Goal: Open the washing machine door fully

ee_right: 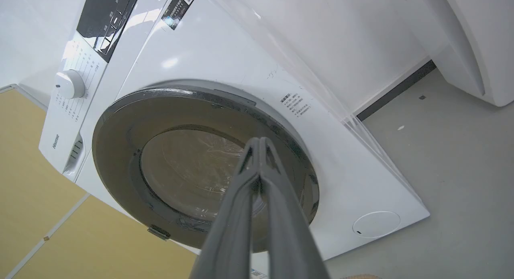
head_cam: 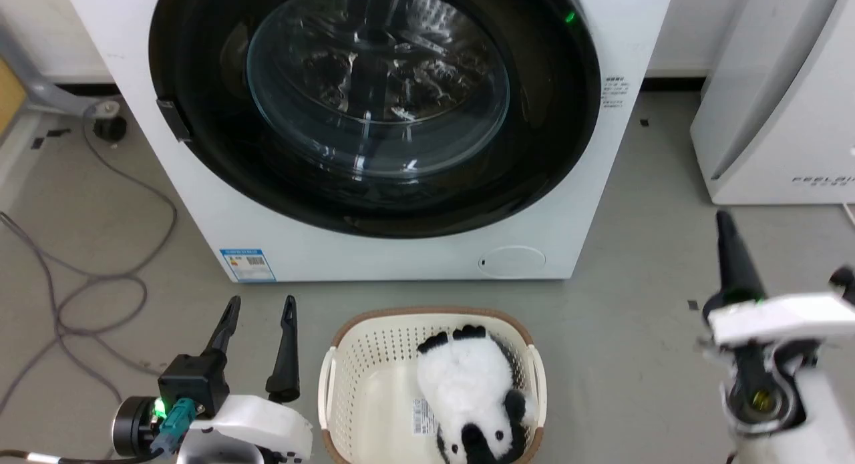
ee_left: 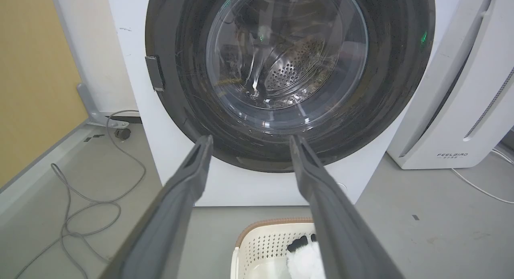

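Note:
The washing machine door (head_cam: pixel 377 83) is a wide glossy black disc with a bulging glass centre, and it lies flush against the white washer's front. A small grey handle tab (head_cam: pixel 174 120) sits on its left rim. My left gripper (head_cam: pixel 261 304) stands open low on the left, short of the washer, fingers pointing at the door (ee_left: pixel 281 50) with nothing between them. My right gripper (head_cam: pixel 723 218) hovers at the right of the washer, off the door. The right wrist view shows its fingers (ee_right: pixel 259 141) pressed together and empty, in front of the door (ee_right: pixel 180 170).
A cream basket (head_cam: pixel 340 357) holding a panda plush (head_cam: pixel 467 384) stands on the floor just before the washer, between my arms. A white appliance (head_cam: pixel 768 117) stands to the right. Grey cables (head_cam: pixel 100 277) loop over the floor on the left. A small round white flap (head_cam: pixel 511 260) sits low on the washer.

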Controlling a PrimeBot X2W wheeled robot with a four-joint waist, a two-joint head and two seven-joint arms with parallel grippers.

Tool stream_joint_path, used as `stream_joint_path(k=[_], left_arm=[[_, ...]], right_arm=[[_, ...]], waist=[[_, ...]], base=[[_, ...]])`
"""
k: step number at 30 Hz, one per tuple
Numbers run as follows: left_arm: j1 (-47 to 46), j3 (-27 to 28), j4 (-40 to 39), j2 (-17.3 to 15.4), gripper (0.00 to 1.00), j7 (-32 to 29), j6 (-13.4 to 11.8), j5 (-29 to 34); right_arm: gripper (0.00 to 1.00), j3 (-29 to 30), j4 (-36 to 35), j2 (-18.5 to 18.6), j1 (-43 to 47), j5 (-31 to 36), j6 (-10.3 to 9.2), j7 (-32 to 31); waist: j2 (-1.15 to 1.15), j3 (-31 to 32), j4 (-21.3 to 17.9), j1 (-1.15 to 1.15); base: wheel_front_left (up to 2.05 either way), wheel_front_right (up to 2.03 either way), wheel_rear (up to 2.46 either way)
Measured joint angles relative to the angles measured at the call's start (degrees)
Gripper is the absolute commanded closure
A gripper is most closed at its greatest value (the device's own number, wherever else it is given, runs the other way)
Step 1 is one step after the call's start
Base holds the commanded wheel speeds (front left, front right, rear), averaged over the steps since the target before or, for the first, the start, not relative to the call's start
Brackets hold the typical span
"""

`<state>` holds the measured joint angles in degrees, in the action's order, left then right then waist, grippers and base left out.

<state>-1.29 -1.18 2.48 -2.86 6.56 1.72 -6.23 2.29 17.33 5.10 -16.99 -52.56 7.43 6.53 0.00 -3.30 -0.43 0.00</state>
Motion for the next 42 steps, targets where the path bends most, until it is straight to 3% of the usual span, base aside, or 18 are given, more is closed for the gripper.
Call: stream_joint_path(k=[16,31,42], left_arm=[[-4.4,0.3,-2.3,0.0,0.0,1.8,1.5,-1.4],[-7.4,0.6,-3.7,0.0,0.0,3.6,3.1,-3.1],[-9.4,1.0,-3.9,0.0,0.0,4.9,3.9,-4.5]], right_arm=[[1.0,-9.9,18.3,8.9,-26.9,-15.4,0.0,-1.8],[1.0,-24.6,34.1,12.6,-53.3,-20.4,0.0,-13.5],[1.0,-35.2,40.8,14.3,-63.3,-23.6,0.0,-21.8]], waist=[[0.0,-7.0,0.5,0.0],[0.0,-13.0,1.1,0.0],[0.0,-16.7,1.1,0.0]], base=[[0.0,0.0,0.0],[0.0,0.0,0.0],[0.0,0.0,0.0]])
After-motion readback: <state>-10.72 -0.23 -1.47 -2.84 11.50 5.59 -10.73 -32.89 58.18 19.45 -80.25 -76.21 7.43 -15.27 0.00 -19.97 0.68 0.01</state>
